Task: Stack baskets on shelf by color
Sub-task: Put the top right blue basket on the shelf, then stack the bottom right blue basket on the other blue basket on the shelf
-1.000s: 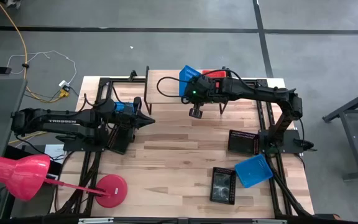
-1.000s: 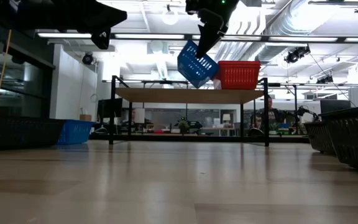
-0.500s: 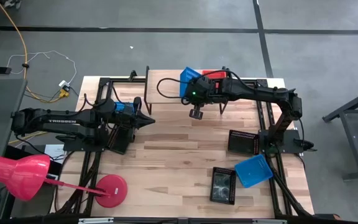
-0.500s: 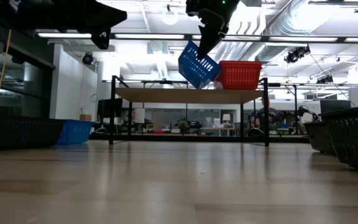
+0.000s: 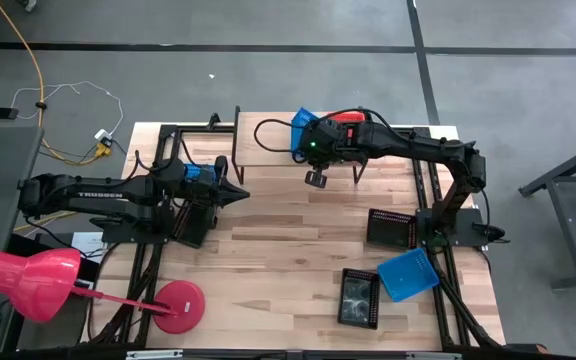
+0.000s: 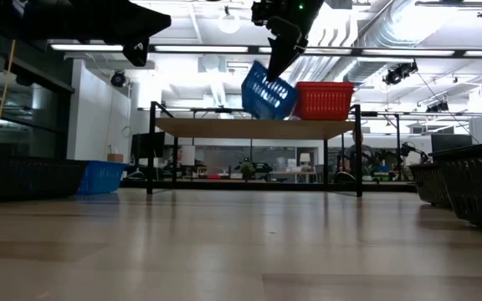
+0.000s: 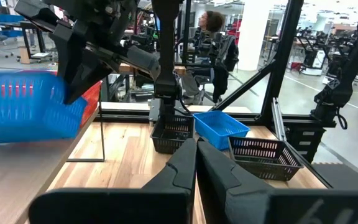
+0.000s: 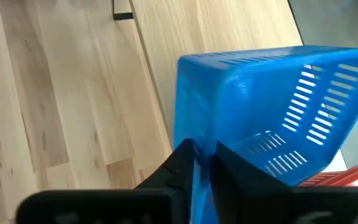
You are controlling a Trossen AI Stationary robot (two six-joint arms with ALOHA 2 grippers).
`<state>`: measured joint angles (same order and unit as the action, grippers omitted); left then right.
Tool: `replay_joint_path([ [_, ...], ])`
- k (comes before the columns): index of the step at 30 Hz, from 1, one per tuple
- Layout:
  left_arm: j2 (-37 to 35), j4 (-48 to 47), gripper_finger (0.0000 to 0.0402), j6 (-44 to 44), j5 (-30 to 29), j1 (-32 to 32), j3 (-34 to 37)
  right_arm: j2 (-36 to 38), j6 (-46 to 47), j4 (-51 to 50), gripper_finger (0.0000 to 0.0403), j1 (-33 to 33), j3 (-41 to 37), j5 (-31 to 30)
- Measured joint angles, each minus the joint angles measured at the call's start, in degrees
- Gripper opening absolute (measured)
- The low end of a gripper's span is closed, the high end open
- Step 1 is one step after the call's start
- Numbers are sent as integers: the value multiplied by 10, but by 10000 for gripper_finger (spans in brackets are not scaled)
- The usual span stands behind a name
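My right gripper [image 6: 278, 52] is over the shelf [image 6: 224, 127] and is shut on a blue basket [image 6: 268, 90]. This basket hangs tilted next to a red basket [image 6: 321, 99] that stands on the shelf. The blue basket's lower corner [image 6: 285, 116] is at the shelf top; whether it touches I cannot tell. In the high view the blue basket [image 5: 302, 124] shows past the right wrist, and the red basket [image 5: 346, 116] is beside it. My left gripper [image 5: 243, 192] waits shut, level, over the table's left middle. My right gripper pinches one side wall of the blue basket at its rim [image 8: 202, 146], with one finger [image 8: 238, 165] inside the basket and the other [image 8: 178, 167] outside. The fingers slant down from above. The basket hangs tilted below them, open side turned toward the gripper.
Near the table's right edge lie two black baskets [image 5: 390, 228] [image 5: 359, 298] and another blue basket [image 5: 408, 274]. A round red lamp base [image 5: 178, 305] stands at the near left. The shelf's left part [image 5: 268, 160] is bare wood under a looping cable.
The blue basket has sunk a little toward the shelf top and now hangs less steeply. My right gripper has stayed almost in place over the shelf.
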<state>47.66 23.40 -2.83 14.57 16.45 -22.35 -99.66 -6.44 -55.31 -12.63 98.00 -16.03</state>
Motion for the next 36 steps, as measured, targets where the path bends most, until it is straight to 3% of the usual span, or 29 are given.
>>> replay_joint_path([
  [10,0,0,0,0,0,0,0,0,-10,2,95,-1,0,0],
  [19,0,0,0,0,0,0,0,0,-15,-12,110,5,18,3],
  [22,0,-6,0,0,0,0,0,0,3,-59,110,16,36,49],
  [29,0,-11,0,4,0,0,0,1,102,-158,110,68,23,232],
  [36,0,-12,0,4,0,0,0,-1,237,-220,110,159,-74,268],
])
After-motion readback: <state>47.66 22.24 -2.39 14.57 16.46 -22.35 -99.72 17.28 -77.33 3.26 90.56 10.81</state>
